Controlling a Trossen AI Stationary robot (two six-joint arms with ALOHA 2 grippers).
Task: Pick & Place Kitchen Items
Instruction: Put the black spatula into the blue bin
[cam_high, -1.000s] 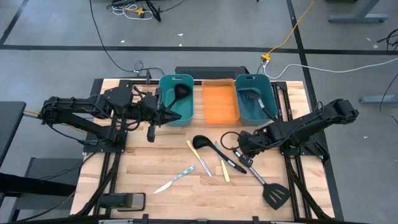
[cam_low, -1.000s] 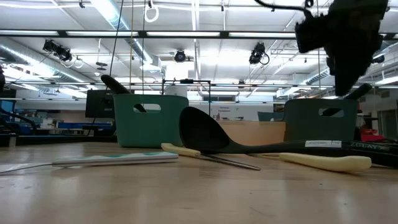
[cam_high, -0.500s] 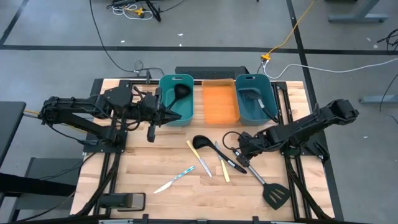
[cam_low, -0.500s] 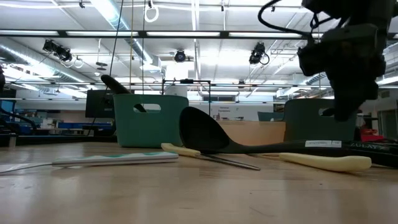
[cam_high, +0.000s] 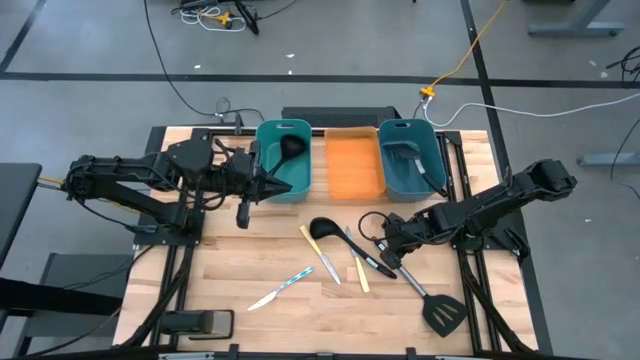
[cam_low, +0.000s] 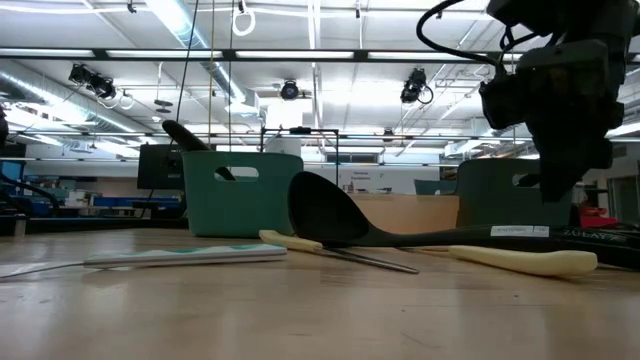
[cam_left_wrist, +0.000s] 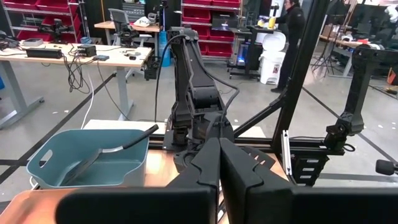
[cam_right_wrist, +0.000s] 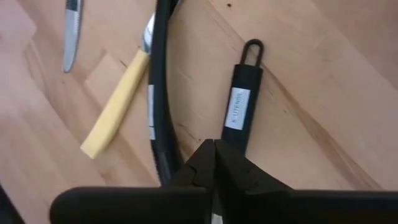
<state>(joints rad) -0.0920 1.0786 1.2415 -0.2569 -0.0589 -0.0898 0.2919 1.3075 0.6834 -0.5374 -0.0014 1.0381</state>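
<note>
With fingers pressed together and nothing between them, right gripper hovering just over the black spatula handle right of table centre, better spread before dropping astride that handle, clear of the yellow-handled knife alongside.

Utensils lie scattered flat on wood — spatula apart.

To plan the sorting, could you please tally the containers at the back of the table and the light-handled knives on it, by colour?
Teal bins: 2
Orange tray: 1
Pale yellow-handled knives: 2
Light-blue-handled knife: 1
Total: 6
</note>
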